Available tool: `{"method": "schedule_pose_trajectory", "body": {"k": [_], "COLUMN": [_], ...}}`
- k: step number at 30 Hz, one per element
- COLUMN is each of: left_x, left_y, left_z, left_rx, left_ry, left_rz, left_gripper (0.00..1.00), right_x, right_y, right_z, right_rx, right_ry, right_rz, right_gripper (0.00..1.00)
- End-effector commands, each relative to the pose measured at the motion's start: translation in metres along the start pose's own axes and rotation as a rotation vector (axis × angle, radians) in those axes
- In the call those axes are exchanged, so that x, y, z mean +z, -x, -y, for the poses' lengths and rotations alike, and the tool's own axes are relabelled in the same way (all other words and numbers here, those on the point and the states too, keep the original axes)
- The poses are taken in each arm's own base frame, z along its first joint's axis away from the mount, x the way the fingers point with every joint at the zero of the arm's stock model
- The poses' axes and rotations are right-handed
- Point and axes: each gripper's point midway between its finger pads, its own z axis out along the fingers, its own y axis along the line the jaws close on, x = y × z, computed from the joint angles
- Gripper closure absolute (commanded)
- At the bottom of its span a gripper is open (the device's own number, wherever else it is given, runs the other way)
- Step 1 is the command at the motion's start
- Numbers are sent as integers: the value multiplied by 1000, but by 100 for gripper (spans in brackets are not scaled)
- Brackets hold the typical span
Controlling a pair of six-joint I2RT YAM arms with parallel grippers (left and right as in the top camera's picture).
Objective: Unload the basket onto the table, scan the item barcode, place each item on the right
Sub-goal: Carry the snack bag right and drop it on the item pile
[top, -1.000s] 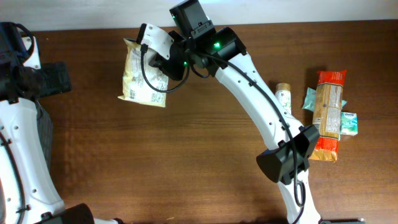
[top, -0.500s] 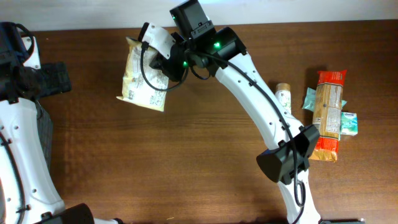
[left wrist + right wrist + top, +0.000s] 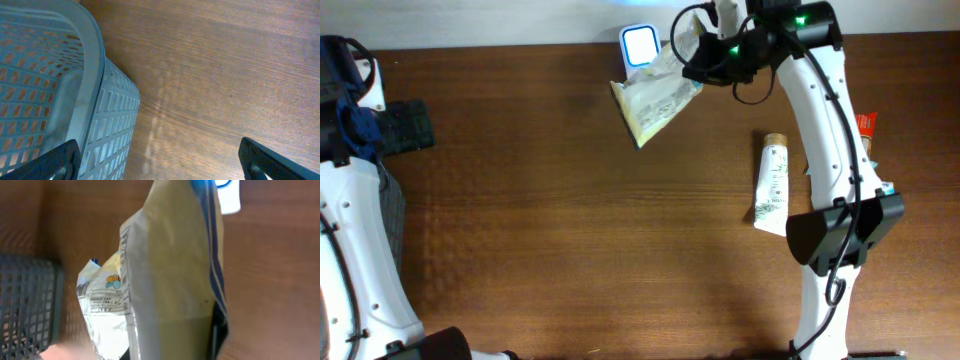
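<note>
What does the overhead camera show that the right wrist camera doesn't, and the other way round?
Only the overhead view shows the tube lying on the table and an orange packet half hidden behind the right arm. Only the right wrist view shows the small bee picture and the fine print on the bag. Both show that bag held in the right claw close to the white scanner, with the table behind.

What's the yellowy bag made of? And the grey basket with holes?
The pale yellow snack bag looks like thin plastic film, creased and slightly shiny. The grey lattice basket looks like moulded matte plastic: smooth rim, even holes.
</note>
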Motion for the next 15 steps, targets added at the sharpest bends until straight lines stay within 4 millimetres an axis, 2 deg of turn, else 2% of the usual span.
{"method": "schedule_pose_trajectory", "body": {"k": [1,3,5,7,8,9,11,13,15], "left_x": [-6,-6,-6,-6,-6,-6,-6,-6,-6], "left_y": [2,2,2,2,2,2,2,2,2], "left_z": [-3,-3,-3,-3,-3,-3,-3,-3,-3], "left_rx": [-5,-5,-5,-5,-5,-5,-5,-5,-5], "left_ry": [6,6,6,6,6,6,6,6,6], "left_rz": [18,18,18,18,18,18,18,18,18], "left_gripper": [1,1,1,1,1,1,1,1,1], "right_x": [-21,-20,-8,21,27,36,38,33,22], "right_y": [-4,-9,-20,-36,-36,-27,0,29,67], "right_z": [-11,-3,4,18,23,30,40,49,43], "right_rx": [37,67,91,109,104,45,-125,-271,-451], "right_ry": [-29,-68,-91,-110,-118,-144,-242,-414,-654], "right_rz": [20,4,-43,-105,-105,-66,42,155,313], "right_gripper": [96,96,96,96,96,96,96,96,96]}}
